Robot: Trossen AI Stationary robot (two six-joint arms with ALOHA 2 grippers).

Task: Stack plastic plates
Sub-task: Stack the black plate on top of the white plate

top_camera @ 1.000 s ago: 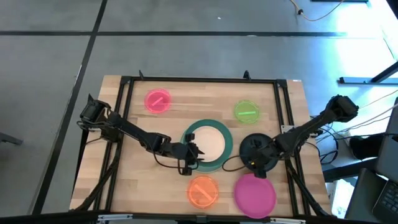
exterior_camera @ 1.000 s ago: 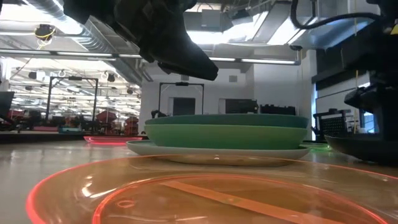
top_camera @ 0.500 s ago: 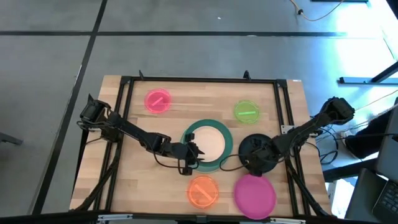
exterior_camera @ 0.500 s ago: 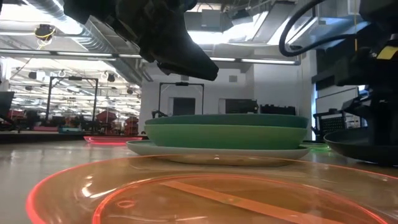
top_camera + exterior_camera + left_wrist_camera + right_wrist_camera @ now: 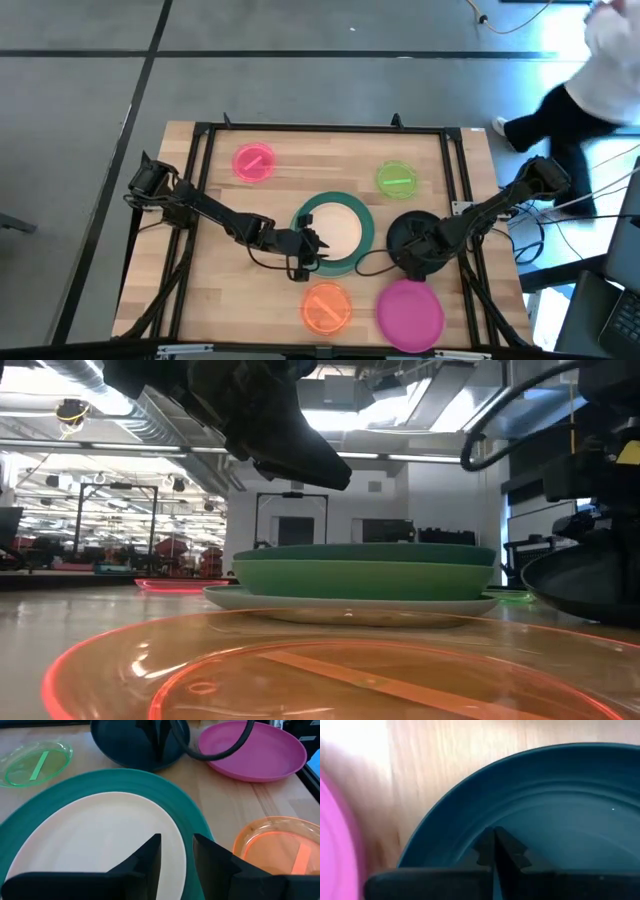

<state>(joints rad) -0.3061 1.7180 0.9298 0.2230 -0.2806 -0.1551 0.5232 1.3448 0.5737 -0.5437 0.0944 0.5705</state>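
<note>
A teal plate [image 5: 310, 212] with a peach plate [image 5: 342, 232] in it tops the centre stack, above a green plate [image 5: 365, 578] and a pale mint plate [image 5: 350, 603]. My left gripper [image 5: 177, 852] hovers open over the stack's near-left rim. To the right, my right gripper [image 5: 494, 847] is shut on the blackish-green plate [image 5: 405, 232], which stands tilted [image 5: 585, 580]. Flat on the table lie the magenta plate [image 5: 410, 312], orange plate [image 5: 326, 306], pink plate [image 5: 253, 162] and lime plate [image 5: 396, 178]. My right gripper pinches the blackish-green plate between its two shut fingers, with the inner face [image 5: 470, 840] showing just beside them. The fingers hide the exact place of contact. They come slanting down from the table's right. The plate is tilted, one side raised off the table.
A black frame [image 5: 330, 128] borders the wooden table. A person [image 5: 585, 70] walks on the floor beyond the table's far right corner. Bare wood lies to the left of the stack.
My right gripper has shut on the blackish-green plate and tipped it up from lying flat, shifting slightly toward the stack. A person has come into view at the far right.
</note>
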